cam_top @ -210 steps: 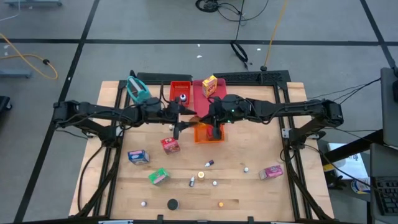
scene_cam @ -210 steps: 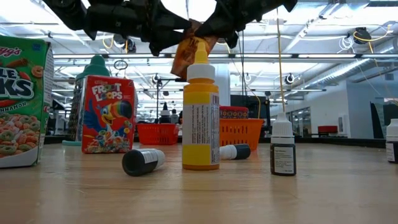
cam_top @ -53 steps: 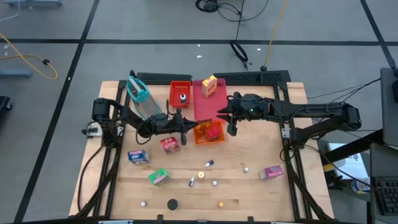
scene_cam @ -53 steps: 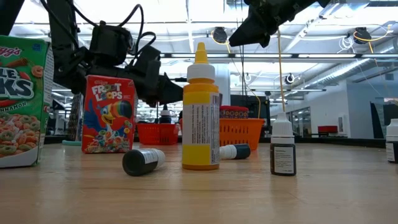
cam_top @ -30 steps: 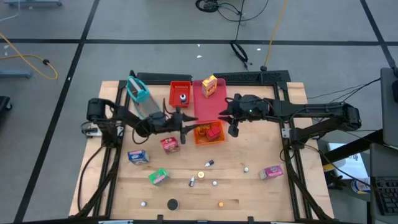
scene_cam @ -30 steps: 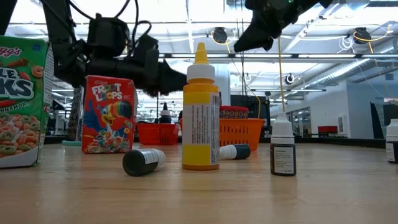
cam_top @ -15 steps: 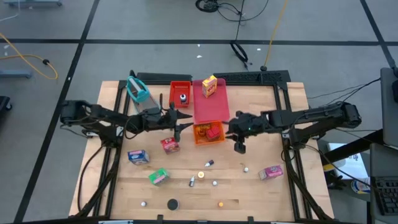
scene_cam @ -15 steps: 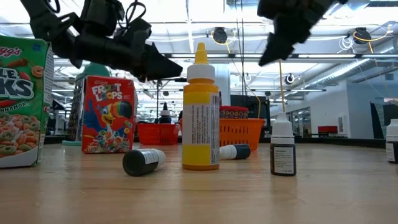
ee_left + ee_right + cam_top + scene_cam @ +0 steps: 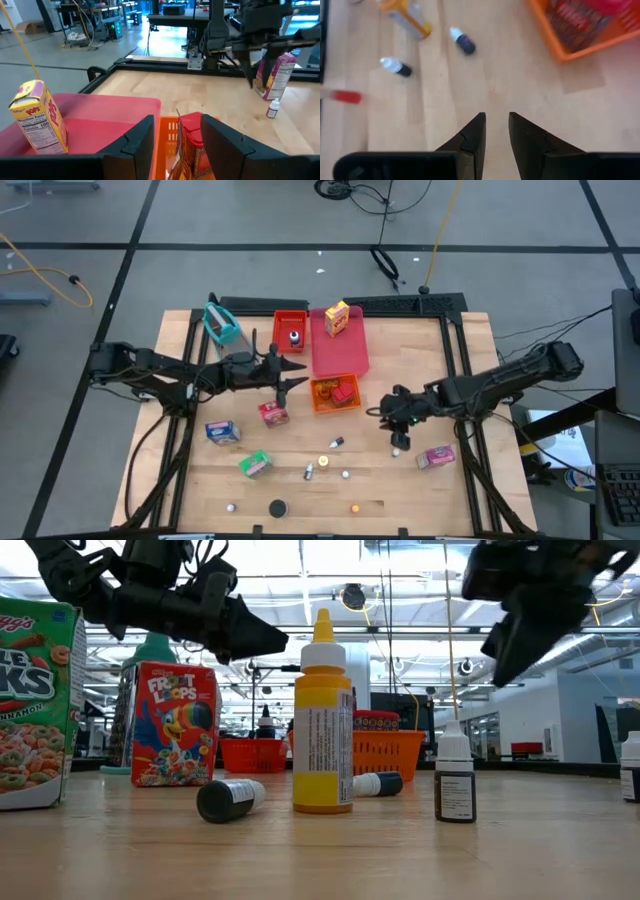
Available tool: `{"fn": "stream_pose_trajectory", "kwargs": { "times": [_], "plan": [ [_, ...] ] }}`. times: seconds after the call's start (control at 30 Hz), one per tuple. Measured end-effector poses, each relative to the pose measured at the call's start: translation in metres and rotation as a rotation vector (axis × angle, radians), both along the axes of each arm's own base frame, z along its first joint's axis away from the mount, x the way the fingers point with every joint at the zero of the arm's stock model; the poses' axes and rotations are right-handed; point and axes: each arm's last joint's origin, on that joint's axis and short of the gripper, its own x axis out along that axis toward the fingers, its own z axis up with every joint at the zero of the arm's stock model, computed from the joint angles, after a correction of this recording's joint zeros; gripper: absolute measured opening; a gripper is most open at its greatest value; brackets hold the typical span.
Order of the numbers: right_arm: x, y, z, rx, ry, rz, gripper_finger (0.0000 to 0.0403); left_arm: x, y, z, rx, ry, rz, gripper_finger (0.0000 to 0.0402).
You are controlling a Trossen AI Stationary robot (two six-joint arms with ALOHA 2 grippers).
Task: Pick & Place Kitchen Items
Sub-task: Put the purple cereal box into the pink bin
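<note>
Left gripper (image 9: 297, 374) hangs above the table just beside the orange tray (image 9: 322, 404), fingers apart with nothing between them; the left wrist view looks past them into that tray, where a red packet (image 9: 192, 142) lies. A second ago it sat lower, near the Froot Loops box (image 9: 273, 413); it has since lifted and drawn slightly back, jaws a little wider.

Right gripper (image 9: 394, 440) has made the bigger move: from beside the orange tray it has swung out to the table's right front, and now points down over bare wood near a small white-capped bottle (image 9: 396, 451), with the pink box (image 9: 436, 456) just beyond. Jaws stand narrowly apart, empty.

The yellow-orange Pops box (image 9: 337, 318) stands in the pink tray (image 9: 340, 352).

Judgement: the orange-tray drop looks finished, and the right arm is lining up the next pick. Loose bottles and caps remain on the front boards, so much of the sorting is left.
</note>
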Motion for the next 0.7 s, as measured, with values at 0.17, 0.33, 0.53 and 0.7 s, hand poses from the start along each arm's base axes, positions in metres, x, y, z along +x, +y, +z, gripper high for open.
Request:
{"fn": "stream_pose_trajectory", "kwargs": {
  "times": [0.17,0.33,0.53,0.7],
  "plan": [
    [-0.006,0.013,-0.005,0.088,0.043,0.030,0.0075,0.000,-0.002,-0.001,-0.017,0.006,-0.004,0.0163],
    [-0.012,0.024,-0.008,0.105,0.071,0.049,0.0075,0.000,-0.002,-0.001,-0.029,0.004,-0.002,0.0163],
    [-0.022,0.035,0.004,0.185,0.086,0.045,0.0070,0.000,-0.002,-0.001,-0.031,0.003,-0.001,0.0163],
    [-0.040,0.039,0.019,0.321,0.104,0.014,0.0052,0.000,-0.002,-0.001,-0.034,0.002,-0.003,0.0163]
  ]
}}
